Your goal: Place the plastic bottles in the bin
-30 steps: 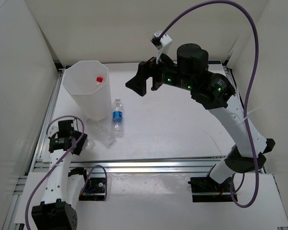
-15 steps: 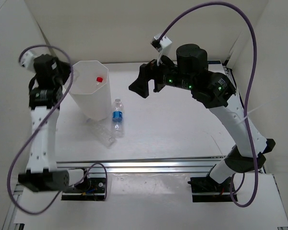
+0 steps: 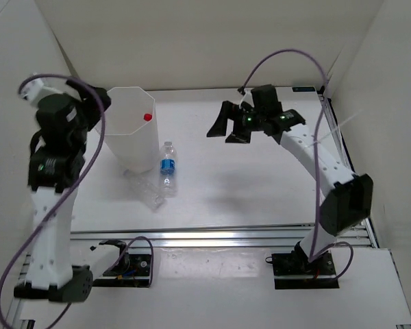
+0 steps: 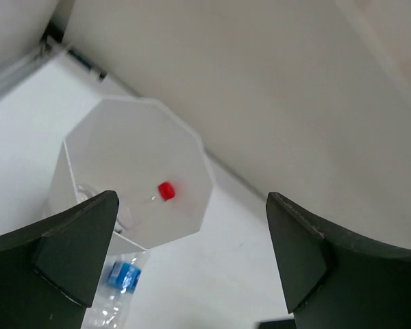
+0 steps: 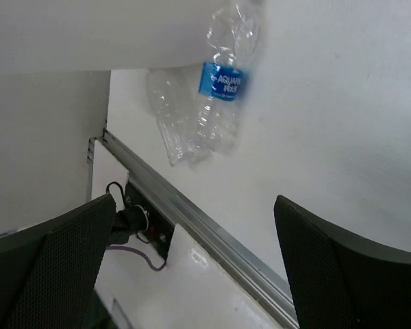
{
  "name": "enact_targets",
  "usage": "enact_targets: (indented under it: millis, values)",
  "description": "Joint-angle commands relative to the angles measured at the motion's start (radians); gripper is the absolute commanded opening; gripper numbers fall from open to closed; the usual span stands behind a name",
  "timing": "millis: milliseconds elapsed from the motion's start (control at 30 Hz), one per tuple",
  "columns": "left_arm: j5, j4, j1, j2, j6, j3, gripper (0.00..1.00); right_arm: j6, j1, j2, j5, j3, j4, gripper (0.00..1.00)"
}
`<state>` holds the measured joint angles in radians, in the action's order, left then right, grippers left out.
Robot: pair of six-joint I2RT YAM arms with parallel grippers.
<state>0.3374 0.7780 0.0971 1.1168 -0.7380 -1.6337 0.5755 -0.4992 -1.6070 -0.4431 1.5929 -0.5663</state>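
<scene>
Top external: bin (image 3: 127,133) stands upright at the far left of the table (image 3: 260,185), mouth open upward. Left gripper (image 3: 98,101) is raised just beside the bin's left rim; its spread cannot be read from this angle. Red-capped bottle (image 3: 147,117) sits inside the bin near the right wall, and only the cap reads clearly. Blue-label bottle (image 3: 167,166) lies on the table just right of the bin's base, long axis running far-to-near, cap end toward the far wall. Unlabelled bottle (image 3: 148,193) lies near it on the near-left side, axis diagonal, nearly lost against the white surface. Right gripper (image 3: 222,133) hangs over bare table well right of both bottles, jaws spread, nothing between them.

Left wrist: looks down into the bin's octagonal mouth. Fingers (image 4: 75,247) are wide apart, holding nothing. Red cap shows inside; a faint clear shape at the left inner wall is too indistinct to identify. The left finger covers part of the blue-label bottle beside the bin's base.

Right wrist: fingers wide apart, empty. Blue-label bottle sits at upper frame, one end cut off at the top edge. Unlabelled bottle is touching or overlapping it — cannot tell which. Aluminium rail (image 5: 212,236) and purple cable (image 5: 140,252) lie below.
</scene>
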Motion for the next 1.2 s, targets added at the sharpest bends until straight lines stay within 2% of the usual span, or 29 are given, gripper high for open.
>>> enact_targets:
  millis: [0, 67, 100, 133, 233, 467, 633, 700, 767, 833, 867, 933, 1000, 1033, 1167]
  values:
    - [0.045, 0.047, 0.006, -0.175, 0.068, -0.04, 1.0, 0.142, -0.009, -0.107, -0.221, -0.053, 0.288, 1.0]
    - [0.054, 0.107, 0.006, -0.237, 0.057, -0.031, 1.0, 0.129, -0.042, -0.193, -0.247, 0.002, 0.312, 1.0]
    - [0.054, 0.147, 0.006, -0.254, 0.042, -0.019, 1.0, 0.12, -0.053, -0.291, -0.261, 0.034, 0.325, 1.0]
    - [0.054, 0.229, 0.006, -0.27, 0.025, 0.0, 1.0, 0.119, -0.071, -0.341, -0.311, 0.091, 0.339, 1.0]
    - [0.009, 0.337, 0.006, -0.339, -0.063, 0.055, 1.0, 0.11, -0.099, -0.525, -0.33, 0.179, 0.35, 1.0]
    - [-0.067, 0.446, 0.006, -0.491, -0.144, 0.204, 1.0, 0.119, -0.137, -0.847, -0.35, 0.416, 0.272, 1.0]
    - [-0.067, 0.448, 0.006, -0.534, -0.144, 0.232, 1.0, 0.162, -0.196, -0.955, -0.368, 0.519, 0.261, 1.0]
    - [-0.077, 0.448, 0.006, -0.525, -0.118, 0.241, 1.0, 0.193, -0.209, -1.002, -0.368, 0.567, 0.261, 0.95]
    - [-0.098, 0.448, 0.006, -0.511, -0.104, 0.241, 1.0, 0.217, -0.219, -1.04, -0.396, 0.593, 0.261, 0.74]
    - [-0.098, 0.448, 0.006, -0.497, -0.092, 0.252, 1.0, 0.251, -0.219, -1.029, -0.396, 0.561, 0.261, 0.57]
    - [-0.098, 0.448, 0.006, -0.497, -0.092, 0.265, 1.0, 0.26, -0.208, -1.009, -0.396, 0.526, 0.276, 0.45]
    - [-0.089, 0.416, 0.006, -0.497, -0.083, 0.308, 1.0, 0.273, -0.193, -0.917, -0.396, 0.379, 0.315, 0.4]
    - [-0.057, 0.389, 0.006, -0.511, -0.136, 0.381, 1.0, 0.247, -0.167, -0.851, -0.396, 0.314, 0.31, 0.35]
    - [-0.057, 0.356, 0.006, -0.526, -0.196, 0.411, 1.0, 0.23, -0.167, -0.772, -0.396, 0.288, 0.295, 0.33]
    - [-0.087, 0.268, 0.006, -0.555, -0.21, 0.521, 1.0, 0.169, -0.156, -0.495, -0.346, 0.113, 0.244, 0.27]
